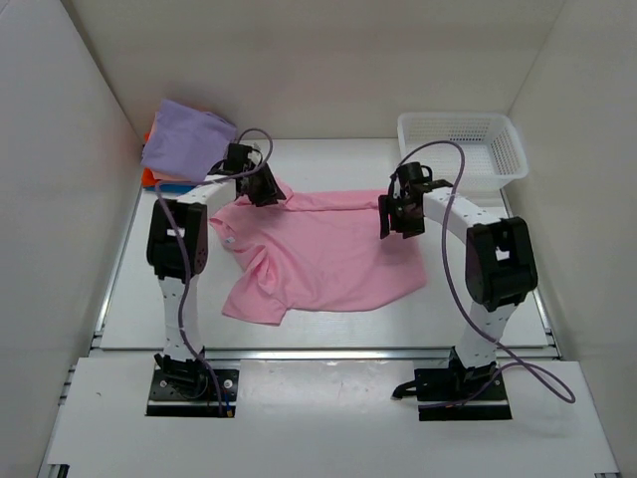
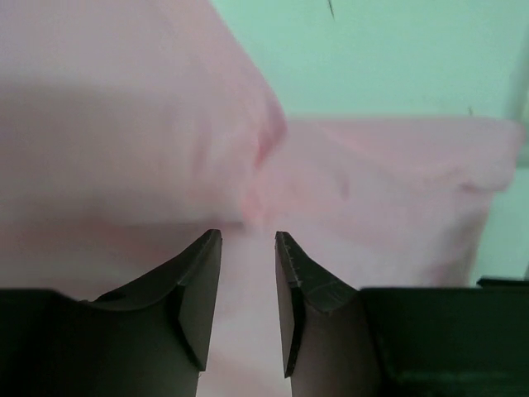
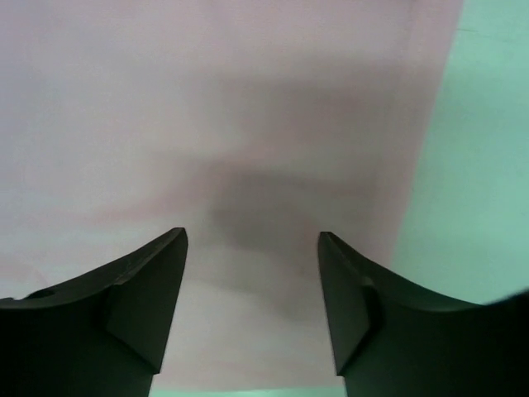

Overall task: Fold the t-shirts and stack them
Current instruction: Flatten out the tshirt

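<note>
A light pink t-shirt (image 1: 328, 254) lies spread on the table, with one sleeve bunched at its near left. My left gripper (image 1: 261, 187) is low over the shirt's far left corner. In the left wrist view its jaws (image 2: 248, 236) stand a narrow gap apart with pink cloth (image 2: 372, 190) under and ahead of them. My right gripper (image 1: 398, 214) is over the shirt's far right part. In the right wrist view it (image 3: 252, 233) is wide open just above the pink cloth (image 3: 248, 99). A folded lavender shirt (image 1: 184, 139) lies on an orange one (image 1: 149, 177) at the far left. A blue edge shows beneath them.
A white mesh basket (image 1: 463, 144) stands at the far right corner. White walls close in the table on the left, right and back. Purple cables loop from both arms above the shirt.
</note>
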`<action>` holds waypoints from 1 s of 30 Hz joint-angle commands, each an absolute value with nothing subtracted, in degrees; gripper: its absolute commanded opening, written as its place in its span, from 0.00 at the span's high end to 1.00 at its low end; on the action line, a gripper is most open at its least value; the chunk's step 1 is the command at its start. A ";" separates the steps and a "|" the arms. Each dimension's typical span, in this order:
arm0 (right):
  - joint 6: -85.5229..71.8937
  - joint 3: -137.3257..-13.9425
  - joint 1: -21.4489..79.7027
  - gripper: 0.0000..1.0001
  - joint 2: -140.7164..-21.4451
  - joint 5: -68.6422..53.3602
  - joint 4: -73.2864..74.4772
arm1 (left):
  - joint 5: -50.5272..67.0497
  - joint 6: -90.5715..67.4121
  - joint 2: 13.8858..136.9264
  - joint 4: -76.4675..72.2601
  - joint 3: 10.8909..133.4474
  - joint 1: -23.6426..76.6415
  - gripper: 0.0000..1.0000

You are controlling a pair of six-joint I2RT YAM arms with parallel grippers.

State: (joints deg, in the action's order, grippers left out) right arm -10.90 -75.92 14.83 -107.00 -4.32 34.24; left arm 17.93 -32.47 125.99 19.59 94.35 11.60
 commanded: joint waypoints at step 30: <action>-13.10 -42.69 4.03 1.00 -78.50 -28.74 22.38 | 2.99 -17.14 77.52 18.81 39.20 13.89 1.00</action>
State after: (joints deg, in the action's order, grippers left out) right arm -13.28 -37.06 2.24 -81.56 -23.73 17.98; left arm 2.92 -17.76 78.78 17.50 36.97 14.04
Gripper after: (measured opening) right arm 0.015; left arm 0.016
